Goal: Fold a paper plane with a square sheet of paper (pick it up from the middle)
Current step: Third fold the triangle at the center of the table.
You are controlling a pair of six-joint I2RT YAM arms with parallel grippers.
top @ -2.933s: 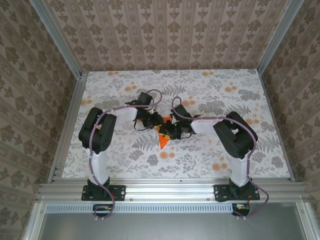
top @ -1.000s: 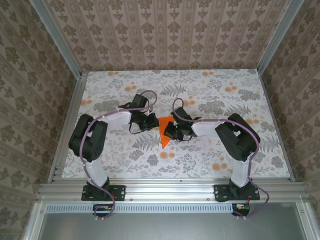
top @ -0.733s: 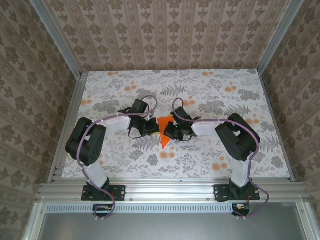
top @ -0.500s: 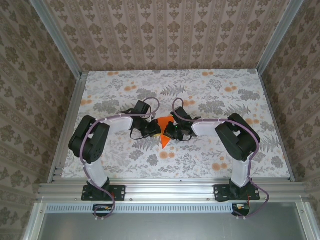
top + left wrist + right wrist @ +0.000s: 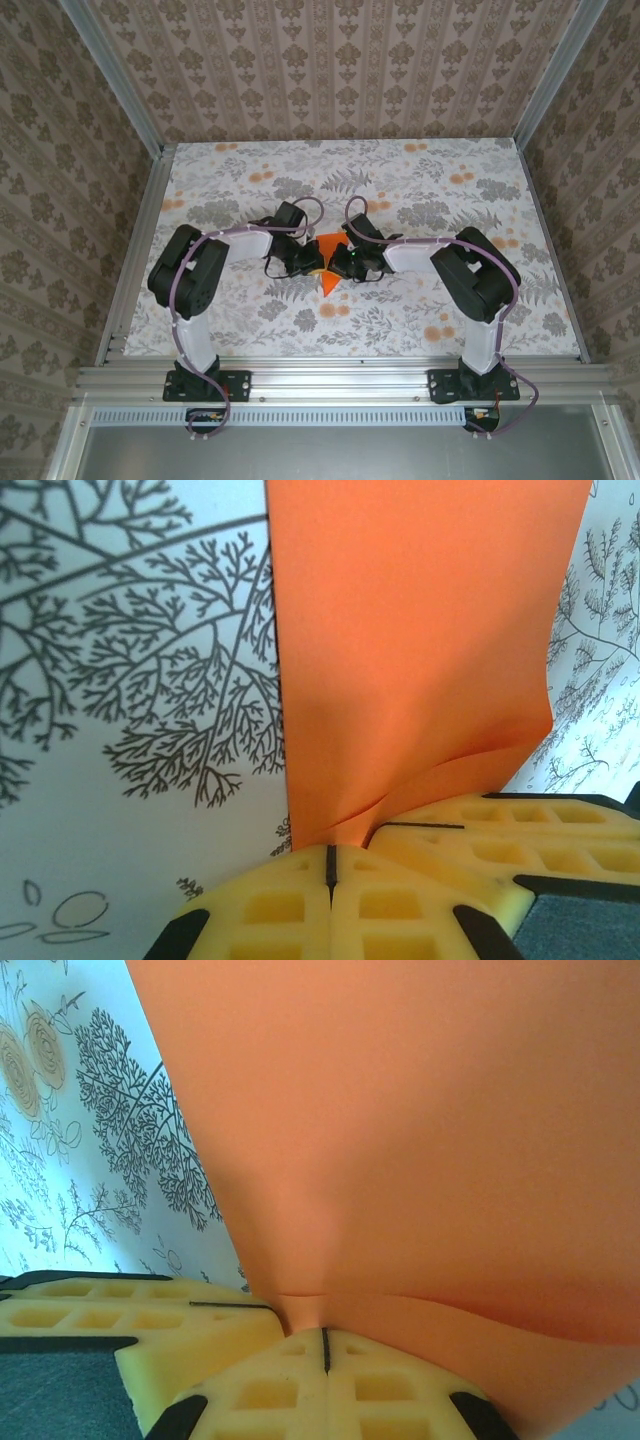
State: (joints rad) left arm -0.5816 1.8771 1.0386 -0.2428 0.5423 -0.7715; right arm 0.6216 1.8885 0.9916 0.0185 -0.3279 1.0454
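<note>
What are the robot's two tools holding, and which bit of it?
The left tool and right tool both pinch the orange paper, each by an edge.

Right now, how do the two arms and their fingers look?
The left arm and right arm have white tube links, bulky black joints, black bases and a thin purple cable each. The left fingers and right fingers are yellow pads with square recesses.

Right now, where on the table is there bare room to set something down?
Free: the far strip of the table along the back wall, and the near strip along the front rail. Crowded: the centre, where the left gripper and right gripper are both shut on the orange sheet, elbows flanking.
</note>
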